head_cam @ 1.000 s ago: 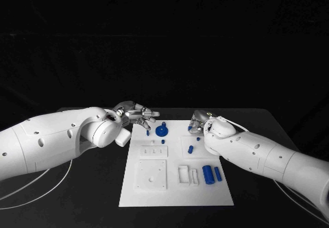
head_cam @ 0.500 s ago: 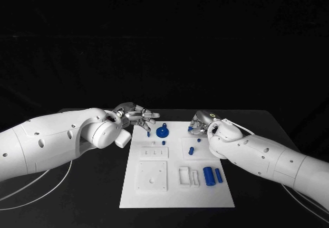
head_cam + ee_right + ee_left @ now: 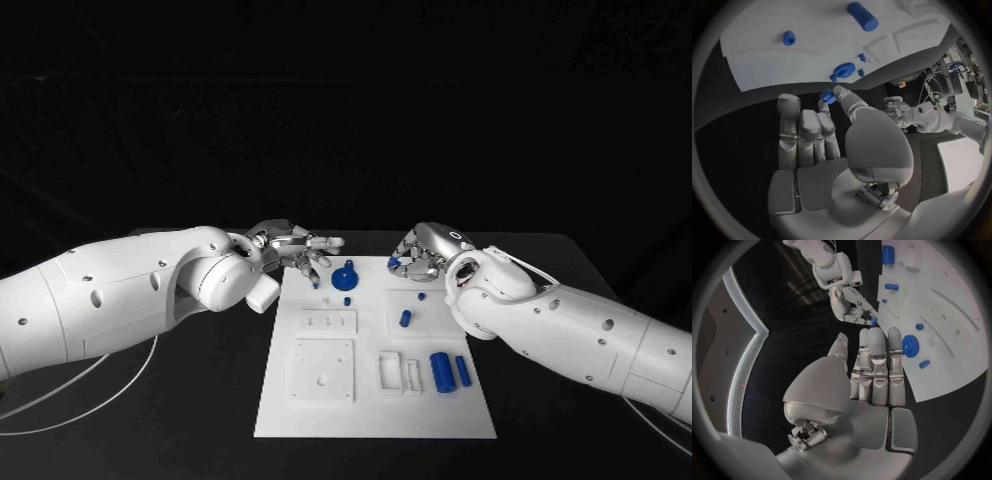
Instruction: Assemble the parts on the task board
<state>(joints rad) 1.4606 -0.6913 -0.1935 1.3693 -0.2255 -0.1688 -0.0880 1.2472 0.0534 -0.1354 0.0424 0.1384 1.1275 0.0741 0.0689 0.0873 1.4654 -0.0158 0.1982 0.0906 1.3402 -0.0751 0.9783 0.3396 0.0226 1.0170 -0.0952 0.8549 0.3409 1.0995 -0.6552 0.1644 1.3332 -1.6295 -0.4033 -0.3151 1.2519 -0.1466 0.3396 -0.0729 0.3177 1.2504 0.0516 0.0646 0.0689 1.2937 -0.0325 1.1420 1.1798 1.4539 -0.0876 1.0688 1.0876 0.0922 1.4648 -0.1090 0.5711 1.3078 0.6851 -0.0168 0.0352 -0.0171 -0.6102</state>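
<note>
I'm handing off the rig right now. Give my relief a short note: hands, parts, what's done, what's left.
Right hand: pinches a small blue part at the far edge of the task board.
Left hand: holds nothing, fingers apart, at the board's far left corner.
On the board: round blue part, two blue cylinders lying nearer the robot.
Left: place the pinched part, then the loose ones.

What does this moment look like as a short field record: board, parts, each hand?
board: white task board flat on the black table
parts on board: round blue disc near the far edge, large blue cylinder and slimmer blue pin side by side toward the near right
left hand: fingers extended, holding nothing, at the far left corner of the board
right hand: pinches a small blue part at its fingertips, at the far edge of the board
</note>
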